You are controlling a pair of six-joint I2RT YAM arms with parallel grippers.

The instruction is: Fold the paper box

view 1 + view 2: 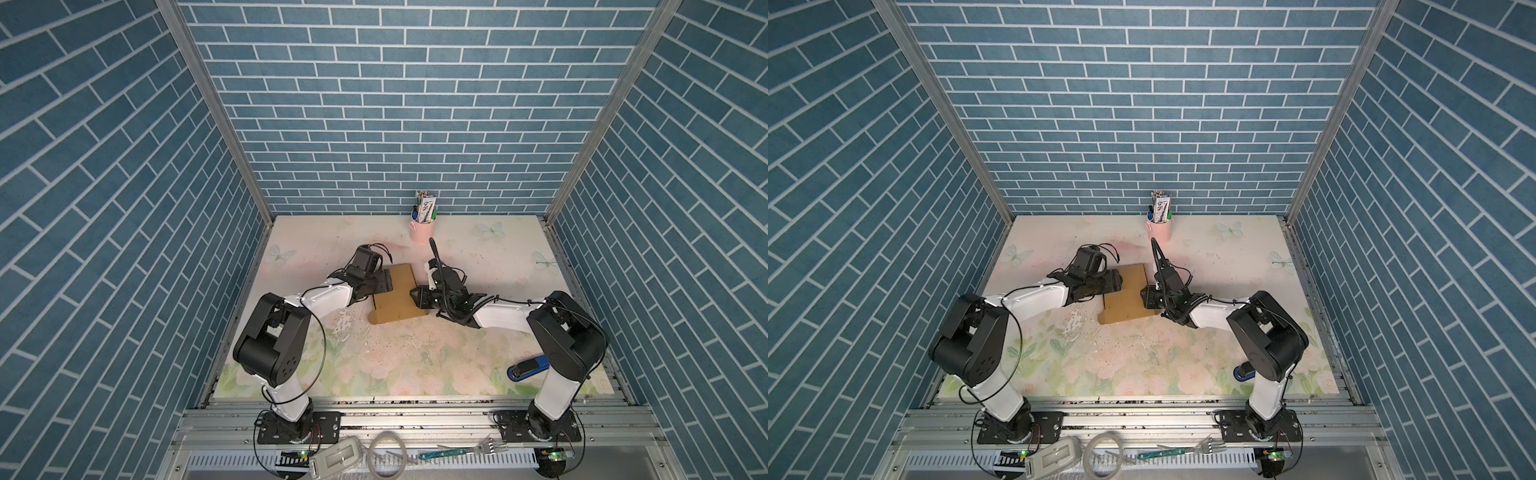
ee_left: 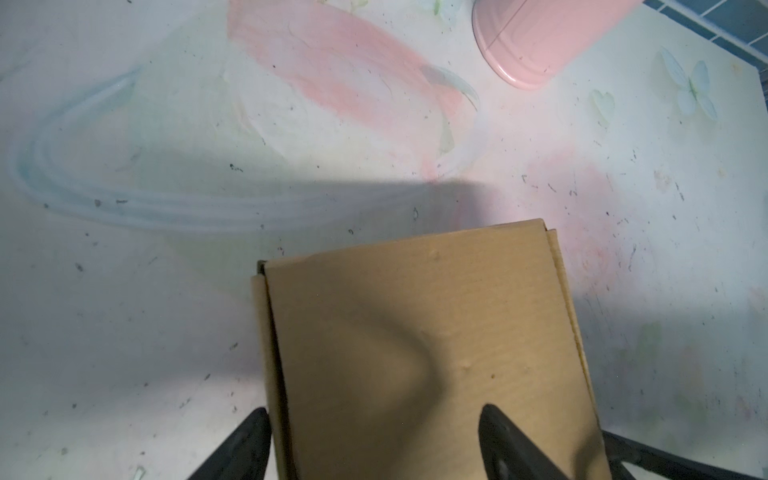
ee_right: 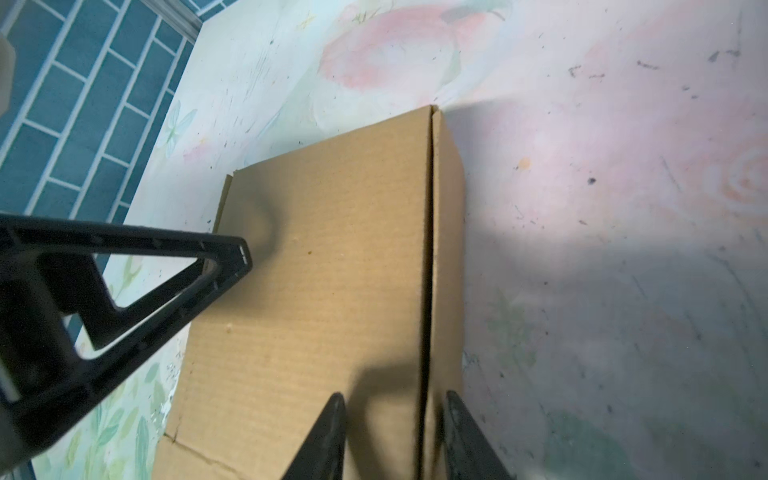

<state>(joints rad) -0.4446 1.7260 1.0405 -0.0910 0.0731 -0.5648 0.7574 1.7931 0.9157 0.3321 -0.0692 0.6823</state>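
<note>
A table (image 1: 415, 365) with a worn flower print fills a booth with blue brick-pattern walls (image 1: 374, 104). A pink cup (image 1: 422, 232) of pens stands at the table's 12 o'clock edge, and a blue stapler (image 1: 528, 368) lies near 4 o'clock.

The paper box (image 1: 399, 299) sits, lid down but front flap not tucked in, near the table's middle, a little toward 12 o'clock. The left arm bends in from 7 o'clock. The left gripper (image 1: 384, 282) meets the box's 9 o'clock side with its fingers (image 2: 498, 432) spread wide, one outside the wall and one over the lid. The right arm comes from 5 o'clock. The right gripper (image 3: 395, 403) straddles the 3 o'clock edge, fingers partly apart; whether they pinch the cardboard, I cannot tell.
</note>
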